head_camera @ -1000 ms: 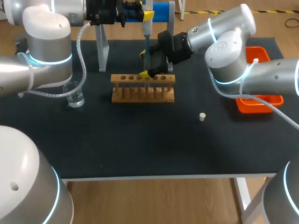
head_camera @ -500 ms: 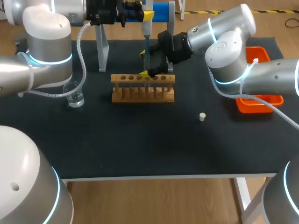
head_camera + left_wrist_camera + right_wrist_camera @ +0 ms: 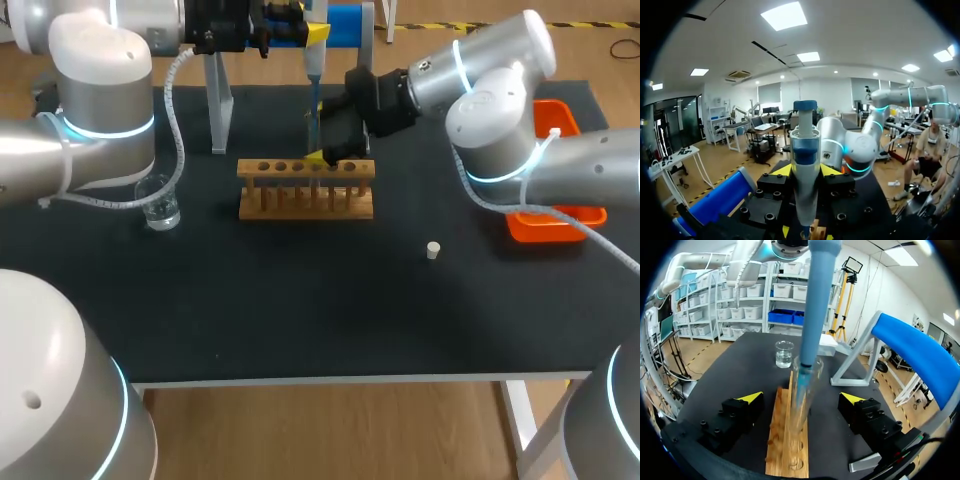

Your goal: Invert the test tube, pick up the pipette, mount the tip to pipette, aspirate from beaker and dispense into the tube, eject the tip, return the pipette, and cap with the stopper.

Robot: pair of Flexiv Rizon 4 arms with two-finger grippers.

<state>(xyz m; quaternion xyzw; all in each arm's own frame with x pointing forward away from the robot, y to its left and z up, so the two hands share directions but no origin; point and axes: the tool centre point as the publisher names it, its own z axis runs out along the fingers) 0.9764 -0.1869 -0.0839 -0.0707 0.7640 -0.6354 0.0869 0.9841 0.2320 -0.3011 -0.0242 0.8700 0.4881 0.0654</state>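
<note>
- The table (image 3: 300, 310) carried the rack (image 3: 305, 192), and the tube (image 3: 799, 415) stood upright in it, so the inverting looked done.
- The left gripper (image 3: 806, 170) was clamped on the pipette (image 3: 313, 65), held upright over the rack. Pick-up and mounting seemed done.
- The right gripper (image 3: 801, 397) sat either side of the tube, fingers wide, touching nothing.
- The beaker (image 3: 160, 205) stood near the rack's left end with some liquid in it.
- The tip (image 3: 812, 330) reached into the tube's mouth, so dispensing looked like the step in hand.
- The stopper (image 3: 433, 250) lay on the table, well apart from the rack. Ejecting, returning and capping were left.
</note>
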